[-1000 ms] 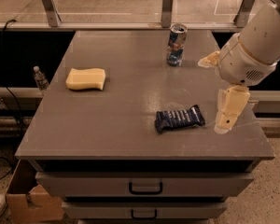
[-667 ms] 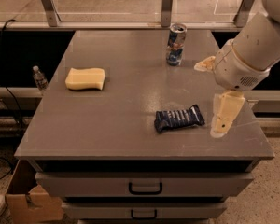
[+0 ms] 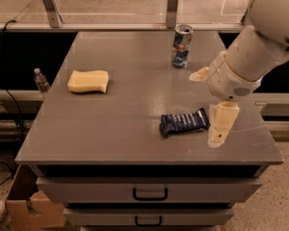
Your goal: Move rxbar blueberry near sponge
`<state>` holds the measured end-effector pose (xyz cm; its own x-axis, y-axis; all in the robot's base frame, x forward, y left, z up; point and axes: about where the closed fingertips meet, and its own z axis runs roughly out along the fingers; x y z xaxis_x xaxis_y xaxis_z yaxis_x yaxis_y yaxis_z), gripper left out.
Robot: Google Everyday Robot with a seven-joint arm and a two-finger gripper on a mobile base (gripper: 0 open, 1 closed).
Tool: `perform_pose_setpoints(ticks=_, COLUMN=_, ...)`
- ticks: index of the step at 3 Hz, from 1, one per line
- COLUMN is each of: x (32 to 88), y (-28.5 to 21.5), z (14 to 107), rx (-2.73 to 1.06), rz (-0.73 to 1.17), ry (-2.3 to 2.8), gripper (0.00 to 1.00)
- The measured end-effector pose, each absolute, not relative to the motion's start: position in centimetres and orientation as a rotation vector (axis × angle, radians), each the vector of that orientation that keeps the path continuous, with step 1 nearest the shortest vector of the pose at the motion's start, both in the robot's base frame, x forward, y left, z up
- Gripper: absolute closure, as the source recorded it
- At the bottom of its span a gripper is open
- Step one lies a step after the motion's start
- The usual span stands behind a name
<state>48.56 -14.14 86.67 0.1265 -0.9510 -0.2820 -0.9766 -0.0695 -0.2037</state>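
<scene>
Camera view: the gripper (image 3: 208, 109) has shifted left since a second ago, and one finger (image 3: 222, 124) now stands just beside the snack bar (image 3: 183, 123). Its fingers are spread wide and hold nothing. The bar lies unmoved, right of centre, well apart from the sponge (image 3: 88, 81) at left.

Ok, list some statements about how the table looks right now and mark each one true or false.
1. The rxbar blueberry lies flat on the table, towards its front right. True.
2. The sponge touches the bar. False: it lies well apart from it, on the table's left side.
3. The gripper is at the bar's right end, open and holding nothing. True.
4. The drink can lies on its side next to the sponge. False: it stands upright near the back edge, far from the sponge.
5. The bar sits between the sponge and the gripper. True.
</scene>
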Motion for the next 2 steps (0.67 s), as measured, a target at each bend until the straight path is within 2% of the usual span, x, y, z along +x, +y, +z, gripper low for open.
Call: perform_pose_setpoints(ticks=2, x=48.31, y=-12.7, z=85.35, rx=-2.133, rz=0.145, ry=1.836, gripper=0.0)
